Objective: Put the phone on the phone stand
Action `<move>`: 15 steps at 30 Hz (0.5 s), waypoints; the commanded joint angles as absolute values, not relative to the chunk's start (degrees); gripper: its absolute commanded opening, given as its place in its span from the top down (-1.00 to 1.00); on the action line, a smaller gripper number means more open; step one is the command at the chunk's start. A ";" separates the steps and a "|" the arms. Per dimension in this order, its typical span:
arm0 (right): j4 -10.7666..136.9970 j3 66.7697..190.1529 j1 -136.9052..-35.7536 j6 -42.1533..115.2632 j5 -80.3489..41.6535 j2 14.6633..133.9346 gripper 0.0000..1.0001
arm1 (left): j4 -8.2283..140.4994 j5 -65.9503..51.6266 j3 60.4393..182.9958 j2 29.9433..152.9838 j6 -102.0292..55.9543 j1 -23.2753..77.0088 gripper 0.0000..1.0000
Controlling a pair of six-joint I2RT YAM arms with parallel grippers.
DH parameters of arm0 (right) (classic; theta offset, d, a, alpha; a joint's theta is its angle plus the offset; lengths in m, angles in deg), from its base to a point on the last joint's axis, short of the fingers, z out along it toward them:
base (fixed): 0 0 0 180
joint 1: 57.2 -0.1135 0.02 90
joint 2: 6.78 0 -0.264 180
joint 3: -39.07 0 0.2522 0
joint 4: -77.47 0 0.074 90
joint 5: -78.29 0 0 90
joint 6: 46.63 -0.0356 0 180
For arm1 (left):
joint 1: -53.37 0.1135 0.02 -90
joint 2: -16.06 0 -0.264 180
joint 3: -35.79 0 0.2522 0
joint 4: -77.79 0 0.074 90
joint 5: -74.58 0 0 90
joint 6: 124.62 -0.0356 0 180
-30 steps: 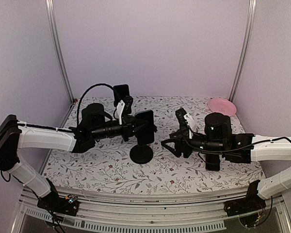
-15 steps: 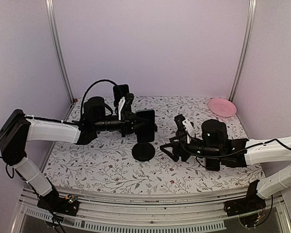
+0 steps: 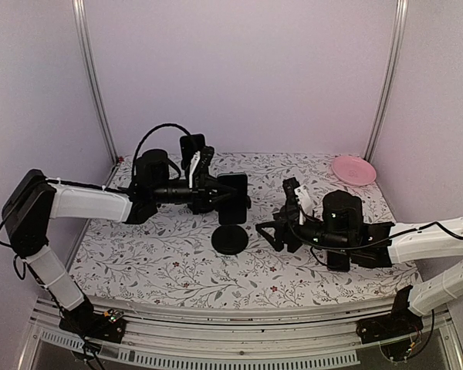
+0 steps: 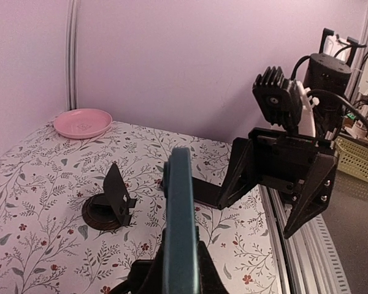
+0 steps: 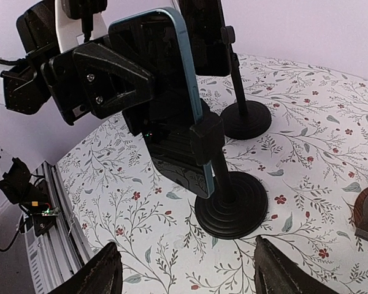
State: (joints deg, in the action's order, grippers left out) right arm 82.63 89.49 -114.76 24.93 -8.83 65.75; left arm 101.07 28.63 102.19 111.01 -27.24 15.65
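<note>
The phone [image 5: 165,92], dark with a blue edge, stands upright above the floral table. My left gripper [image 3: 218,196] is shut on it from the left; in the left wrist view the phone [image 4: 180,220] is edge-on between the fingers [image 4: 211,278]. A black phone stand [image 5: 232,205] with a ribbed round base rises just behind the phone, and its clamp [image 5: 207,138] lies against the phone's right edge. In the top view this stand [image 3: 230,239] is directly under the phone [image 3: 233,199]. My right gripper [image 3: 276,233] is open to the right of the stand, with nothing between its fingers.
A second black stand [image 3: 193,150] with a dark slab stands behind, near the back wall. A pink plate [image 3: 353,169] sits at the back right corner. A small folding stand on a brown disc [image 4: 113,199] rests on the table near the right arm.
My right gripper's jaws have spread wider. The left gripper has turned a little with the phone but has otherwise barely moved.
</note>
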 commanded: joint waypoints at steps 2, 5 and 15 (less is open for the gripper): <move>84.46 90.07 -114.49 24.36 -6.79 66.99 -0.47 | 101.48 33.03 107.71 114.64 -28.24 17.64 1.00; 84.25 90.93 -114.51 24.62 -6.99 67.09 -0.47 | 102.02 33.92 110.23 116.10 -28.36 18.07 1.00; 82.19 92.57 -114.47 25.17 -7.71 66.78 -0.47 | 97.10 34.69 114.60 115.93 -26.61 20.39 1.00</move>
State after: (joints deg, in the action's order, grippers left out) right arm 82.96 90.72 -114.76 24.80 -7.76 66.69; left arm 96.61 33.74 113.03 118.73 -26.98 18.69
